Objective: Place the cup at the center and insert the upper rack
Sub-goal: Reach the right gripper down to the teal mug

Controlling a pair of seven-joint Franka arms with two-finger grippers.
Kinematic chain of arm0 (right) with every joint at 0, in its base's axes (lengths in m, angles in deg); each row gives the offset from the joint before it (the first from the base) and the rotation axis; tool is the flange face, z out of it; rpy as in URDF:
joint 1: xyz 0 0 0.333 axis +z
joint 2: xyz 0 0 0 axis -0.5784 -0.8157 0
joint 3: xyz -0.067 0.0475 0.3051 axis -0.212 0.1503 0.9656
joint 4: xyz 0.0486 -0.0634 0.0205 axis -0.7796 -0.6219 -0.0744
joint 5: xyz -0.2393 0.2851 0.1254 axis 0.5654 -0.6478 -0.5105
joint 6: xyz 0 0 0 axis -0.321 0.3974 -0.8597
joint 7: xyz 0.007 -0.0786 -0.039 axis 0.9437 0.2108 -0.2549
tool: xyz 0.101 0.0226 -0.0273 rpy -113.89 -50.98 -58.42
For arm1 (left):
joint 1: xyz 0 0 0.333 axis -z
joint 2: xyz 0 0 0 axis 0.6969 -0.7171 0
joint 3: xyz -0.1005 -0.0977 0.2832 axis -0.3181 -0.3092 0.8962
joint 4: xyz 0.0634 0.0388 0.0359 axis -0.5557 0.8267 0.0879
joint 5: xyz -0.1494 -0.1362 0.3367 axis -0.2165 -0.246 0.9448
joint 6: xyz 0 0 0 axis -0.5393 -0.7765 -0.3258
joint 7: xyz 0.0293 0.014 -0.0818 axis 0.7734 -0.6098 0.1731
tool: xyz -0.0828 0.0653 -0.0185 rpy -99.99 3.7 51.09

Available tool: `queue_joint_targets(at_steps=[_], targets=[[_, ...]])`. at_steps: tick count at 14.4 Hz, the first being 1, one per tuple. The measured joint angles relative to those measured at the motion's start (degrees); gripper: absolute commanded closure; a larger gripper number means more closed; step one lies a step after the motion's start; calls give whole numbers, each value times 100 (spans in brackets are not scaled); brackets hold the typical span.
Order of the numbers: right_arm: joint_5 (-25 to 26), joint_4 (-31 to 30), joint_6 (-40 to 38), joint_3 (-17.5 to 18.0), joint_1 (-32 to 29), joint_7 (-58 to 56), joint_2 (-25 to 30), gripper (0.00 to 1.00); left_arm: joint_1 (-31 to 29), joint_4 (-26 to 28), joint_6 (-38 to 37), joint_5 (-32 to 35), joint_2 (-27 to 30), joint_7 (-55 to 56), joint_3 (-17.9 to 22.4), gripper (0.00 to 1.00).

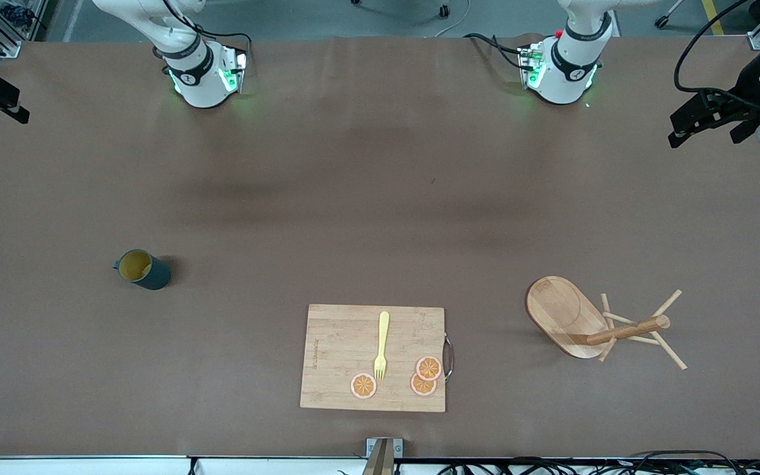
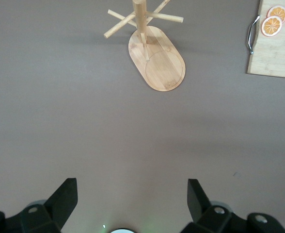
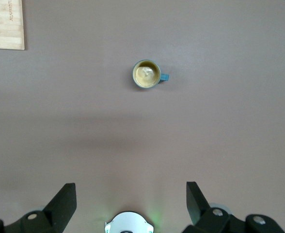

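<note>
Nearest us, cutting board (image 1: 373,358) is no target. We judge nothing begun: right gripper (image 3: 131,201) spread, empty, cup (image 3: 146,74) well ahead of its jaws; left gripper (image 2: 133,198) likewise, upper rack (image 2: 156,57) ahead. Next: descend on cup.

Both arms wait, drawn back and raised high, bases along the top of the front frame. The left claw (image 2: 132,199) fills the bottom edge of its wrist frame, fingers spread wide and empty. The right claw (image 3: 131,201) sits likewise at its frame's bottom, fingers wide, holding nothing.
</note>
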Motion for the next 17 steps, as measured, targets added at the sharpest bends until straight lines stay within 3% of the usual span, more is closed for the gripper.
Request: queue_joint_targets(at_steps=[10,17], targets=[[-3,134,-41,-12,2,246,-112,0,-4,6,-10,9,-26,-22,3,0],[-8,92,1559,-87,-194,204,-1489,0,-5,20,-59,9,-61,-33,3,0]])
